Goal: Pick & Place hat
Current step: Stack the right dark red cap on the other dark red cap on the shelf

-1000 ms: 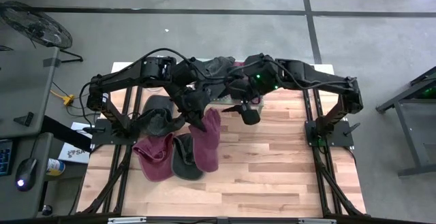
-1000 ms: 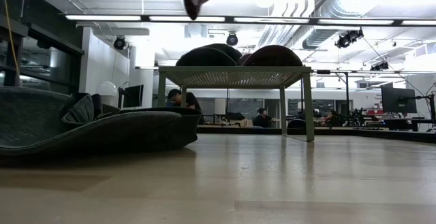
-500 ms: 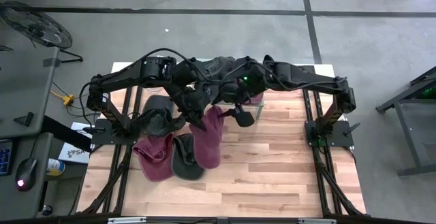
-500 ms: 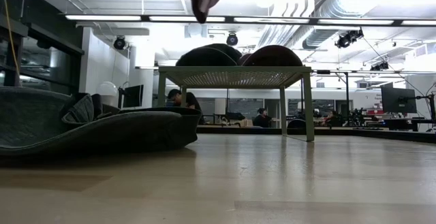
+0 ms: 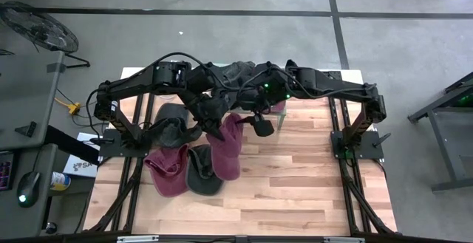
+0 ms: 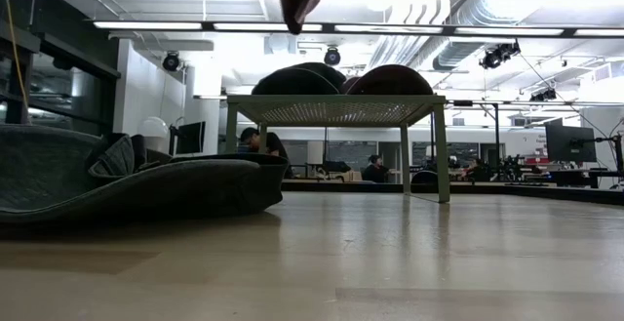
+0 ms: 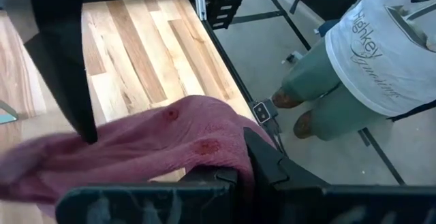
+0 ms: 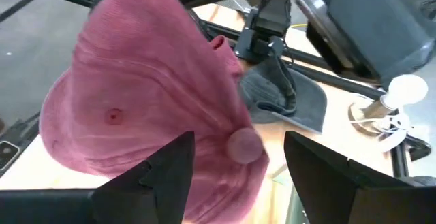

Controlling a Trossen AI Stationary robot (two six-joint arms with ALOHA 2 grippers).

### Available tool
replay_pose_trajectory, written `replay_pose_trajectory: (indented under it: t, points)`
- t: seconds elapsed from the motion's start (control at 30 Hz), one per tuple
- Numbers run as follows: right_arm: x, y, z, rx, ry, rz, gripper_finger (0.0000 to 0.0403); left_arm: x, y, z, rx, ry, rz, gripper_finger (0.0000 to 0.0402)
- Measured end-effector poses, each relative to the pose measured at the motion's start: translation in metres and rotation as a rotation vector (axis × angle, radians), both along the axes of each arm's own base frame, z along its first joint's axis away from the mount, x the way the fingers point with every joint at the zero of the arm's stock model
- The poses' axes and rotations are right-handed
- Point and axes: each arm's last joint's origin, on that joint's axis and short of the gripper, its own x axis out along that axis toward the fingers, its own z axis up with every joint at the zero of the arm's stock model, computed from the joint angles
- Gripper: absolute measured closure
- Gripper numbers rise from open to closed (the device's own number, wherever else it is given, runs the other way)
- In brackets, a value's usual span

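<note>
Hat (image 5: pixel 226 147) hangs from left claw (image 5: pixel 216 130) above bare table (image 5: pixel 310 184).

Even, bright light falls from overhead: in the low view, ceiling strip lights (image 6: pixel 322 26) glare white and blow out the ceiling around them, while the wooden counter (image 5: pixel 295 176) in the high view shows only soft, faint shadows under the arms. Both wrist views look slightly soft, perhaps out of focus up close, with the dark fingers (image 8: pixel 327 176) blurred.

Bare wooden table (image 5: pixel 295 169) lies clear on the right; hats (image 5: pixel 177 173) crowd its left.
</note>
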Motion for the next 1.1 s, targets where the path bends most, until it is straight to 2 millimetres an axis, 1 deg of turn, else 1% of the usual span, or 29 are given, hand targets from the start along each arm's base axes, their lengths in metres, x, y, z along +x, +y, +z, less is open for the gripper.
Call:
replay_pose_trajectory:
  t: [0.17, 0.4, 0.73, 0.87, 0.97, 1.1]
  points:
    - [0.001, 0.0, -0.001, -0.012, 0.0, 0.003, 0.0183, 0.0, 0.0, 0.0, -0.002, 0.0, -0.002, 0.0401]
    - [0.0, 0.003, -0.002, 0.031, 0.02, 0.045, 0.0183, 0.0, 0.0, 0.0, -0.002, -0.001, -0.002, 0.0401]
    - [0.001, 0.008, -0.002, 0.009, 0.009, 0.025, 0.0183, 0.001, 0.0, 0.001, -0.002, -0.011, -0.002, 0.0401]
    - [0.006, 0.007, -0.007, 0.02, 0.03, 0.017, 0.0185, 0.002, 0.0, 0.002, 0.0, -0.028, 0.0, 0.0401]
    - [0.009, 0.007, -0.011, 0.036, 0.048, 0.004, 0.02, 0.003, 0.0, 0.003, 0.001, -0.045, 0.001, 0.0401]
    - [0.007, 0.008, -0.012, 0.028, 0.067, -0.01, 0.0239, 0.003, 0.0, 0.003, 0.001, -0.052, 0.0, 0.0401]
